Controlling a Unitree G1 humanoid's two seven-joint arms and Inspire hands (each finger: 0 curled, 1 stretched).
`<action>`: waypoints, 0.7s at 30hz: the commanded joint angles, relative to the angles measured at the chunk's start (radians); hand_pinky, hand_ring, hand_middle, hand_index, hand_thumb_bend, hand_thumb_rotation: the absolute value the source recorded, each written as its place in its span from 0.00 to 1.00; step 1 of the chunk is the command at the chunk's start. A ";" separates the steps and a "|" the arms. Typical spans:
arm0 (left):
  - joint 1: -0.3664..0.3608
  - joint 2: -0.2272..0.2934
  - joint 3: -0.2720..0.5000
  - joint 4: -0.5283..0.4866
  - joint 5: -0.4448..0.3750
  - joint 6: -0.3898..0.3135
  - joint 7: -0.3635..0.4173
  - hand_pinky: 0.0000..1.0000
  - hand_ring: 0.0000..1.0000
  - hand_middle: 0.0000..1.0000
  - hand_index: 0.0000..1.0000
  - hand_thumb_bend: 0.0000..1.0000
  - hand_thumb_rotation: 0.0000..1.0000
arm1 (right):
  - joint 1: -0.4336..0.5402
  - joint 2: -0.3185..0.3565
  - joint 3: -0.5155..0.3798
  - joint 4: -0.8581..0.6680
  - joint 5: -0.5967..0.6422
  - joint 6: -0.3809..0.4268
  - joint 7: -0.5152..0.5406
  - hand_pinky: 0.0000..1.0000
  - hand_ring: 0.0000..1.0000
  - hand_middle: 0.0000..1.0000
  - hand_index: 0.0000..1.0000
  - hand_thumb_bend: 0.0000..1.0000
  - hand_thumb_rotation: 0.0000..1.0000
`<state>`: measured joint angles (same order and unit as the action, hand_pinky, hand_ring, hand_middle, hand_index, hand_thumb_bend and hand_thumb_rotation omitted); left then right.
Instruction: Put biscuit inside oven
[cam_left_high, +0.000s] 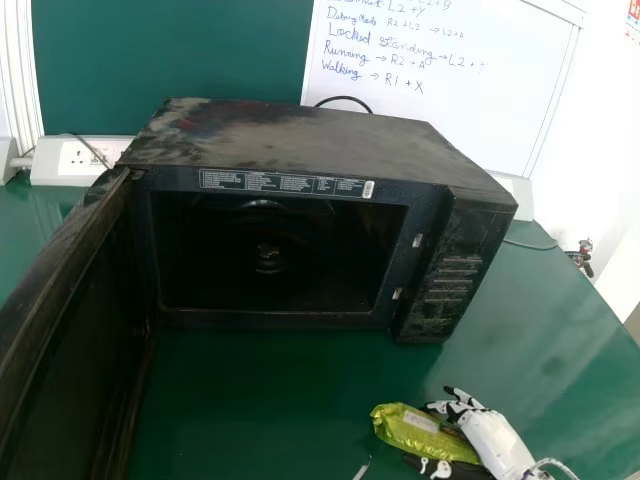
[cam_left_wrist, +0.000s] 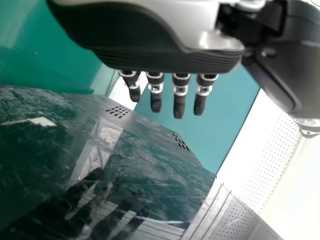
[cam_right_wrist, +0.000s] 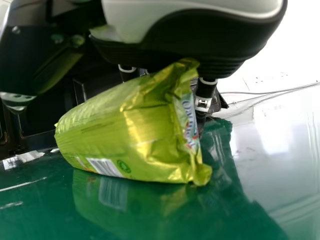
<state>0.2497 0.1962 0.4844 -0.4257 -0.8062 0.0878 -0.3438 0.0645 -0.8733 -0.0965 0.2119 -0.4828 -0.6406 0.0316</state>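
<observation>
My right hand (cam_left_high: 497, 440) is at the table's front right, beside the green biscuit packet (cam_left_high: 417, 432), which lies between its fingers and thumb. In the right wrist view the packet (cam_right_wrist: 125, 132) sits low over the table under my right hand (cam_right_wrist: 200, 45), whose fingers stand straight behind it, not curled round it. The black oven (cam_left_high: 455, 260) stands further back with its door (cam_left_high: 75, 330) swung wide on the left and its dark cavity facing me. In the left wrist view my left hand (cam_left_wrist: 155, 55) has straight fingers and holds nothing, near a glossy scratched surface.
The green table (cam_left_high: 260, 400) extends in front of the oven and to its right. A socket box (cam_left_high: 80, 160) is at the back left, and a whiteboard (cam_left_high: 500, 110) stands behind the oven. A cable crosses the table at the right.
</observation>
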 joint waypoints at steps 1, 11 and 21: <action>0.004 0.002 0.004 -0.005 -0.003 -0.006 -0.004 1.00 0.99 0.97 0.97 0.89 0.88 | 0.037 -0.016 -0.001 -0.001 -0.019 -0.007 0.013 0.66 0.80 0.84 0.79 1.00 0.34; 0.004 0.002 0.008 -0.002 -0.014 -0.007 -0.013 1.00 0.99 0.97 0.98 0.88 0.88 | 0.070 -0.029 -0.018 0.002 -0.035 -0.009 -0.008 0.68 0.79 0.83 0.79 1.00 0.34; 0.003 0.002 0.012 0.001 -0.016 -0.007 -0.017 1.00 0.99 0.98 0.98 0.88 0.87 | 0.055 -0.020 0.006 0.057 -0.076 -0.007 -0.055 0.65 0.79 0.83 0.79 1.00 0.34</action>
<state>0.2493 0.1963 0.4852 -0.4257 -0.8086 0.0878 -0.3543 0.0955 -0.8959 -0.1086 0.2400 -0.5374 -0.6625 -0.0373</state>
